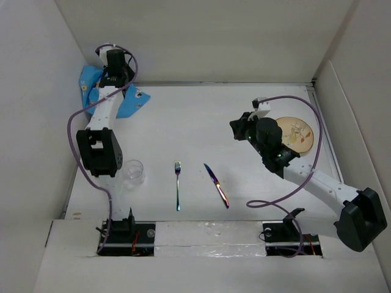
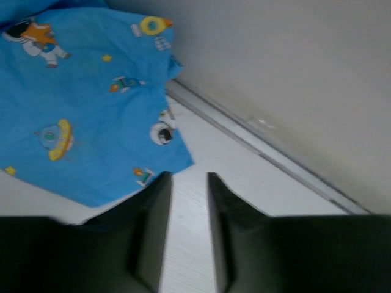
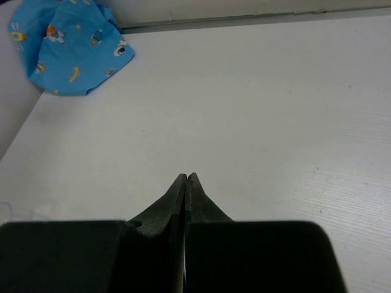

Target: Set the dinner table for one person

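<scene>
1. Smooth, matte white tabletop [image 1: 201, 116]: rectangular, boxed by pale walls, lying beneath everything else.
2. Soft blue cloth placemat [image 1: 131, 102], printed with cartoon astronauts and saucers, bunched and creased in the far left corner.
3. Left gripper [image 2: 189, 183] just beside the placemat's edge; dark flat fingers a narrow gap apart, only bare tabletop showing between them.
4. Right gripper [image 3: 186, 182] over bare tabletop at right of centre; tapered black fingers pressed together, pinching nothing.
5. Clear glass tumbler [image 1: 133, 173], upright, near the front left, close by the left arm.
6. Slim fork [image 1: 178, 183] and knife [image 1: 216, 185], metal with an iridescent sheen, lying apart at front centre; knife angled.
7. Round tan plate [image 1: 303, 135] at the right edge, partly hidden behind the right arm.
</scene>
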You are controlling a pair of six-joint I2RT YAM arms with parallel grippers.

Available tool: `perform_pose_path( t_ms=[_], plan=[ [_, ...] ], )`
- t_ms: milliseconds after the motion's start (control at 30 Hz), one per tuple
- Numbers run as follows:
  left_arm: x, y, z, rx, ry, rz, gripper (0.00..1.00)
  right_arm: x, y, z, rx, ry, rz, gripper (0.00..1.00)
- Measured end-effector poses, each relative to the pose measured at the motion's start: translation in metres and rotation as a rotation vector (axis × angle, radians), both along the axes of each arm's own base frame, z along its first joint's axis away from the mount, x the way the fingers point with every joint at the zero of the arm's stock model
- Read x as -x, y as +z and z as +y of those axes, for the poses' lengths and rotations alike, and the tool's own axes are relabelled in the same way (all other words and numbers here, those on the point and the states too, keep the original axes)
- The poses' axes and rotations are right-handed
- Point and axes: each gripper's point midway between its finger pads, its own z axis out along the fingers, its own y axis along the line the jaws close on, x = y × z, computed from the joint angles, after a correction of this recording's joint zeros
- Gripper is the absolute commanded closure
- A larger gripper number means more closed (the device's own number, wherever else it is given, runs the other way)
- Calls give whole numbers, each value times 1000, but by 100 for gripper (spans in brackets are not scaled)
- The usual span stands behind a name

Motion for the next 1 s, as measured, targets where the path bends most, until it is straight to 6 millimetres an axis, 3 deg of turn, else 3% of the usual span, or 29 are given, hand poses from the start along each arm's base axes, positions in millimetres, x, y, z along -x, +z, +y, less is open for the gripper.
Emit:
perform_pose_path(
  t_ms=[100, 133, 233, 333, 433, 767, 900, 1000],
  plan=[
    [-15, -47, 41, 57, 52, 91, 44, -1, -1, 1, -1, 3, -2, 95],
    [-17, -64, 53, 70, 68, 125, 42, -2, -2, 2, -2, 4, -1, 83],
    [-21, -114, 85, 91, 128, 225, 41, -5, -10, 5, 5, 6, 13, 61],
    [-24, -157, 93, 88, 153, 312, 41, -7, -21, 8, 22, 13, 34, 51],
    [-15, -189, 88, 67, 167, 398, 40, -9, -33, 11, 40, 23, 59, 48],
    [13, -224, 93, -30, 221, 515, 39, -10, -45, 17, 51, 50, 86, 48],
    [33, -224, 100, -66, 251, 540, 31, -9, -45, 18, 50, 57, 87, 48],
    [47, -227, 101, -80, 260, 564, 31, -8, -45, 20, 48, 67, 89, 48]
  ],
)
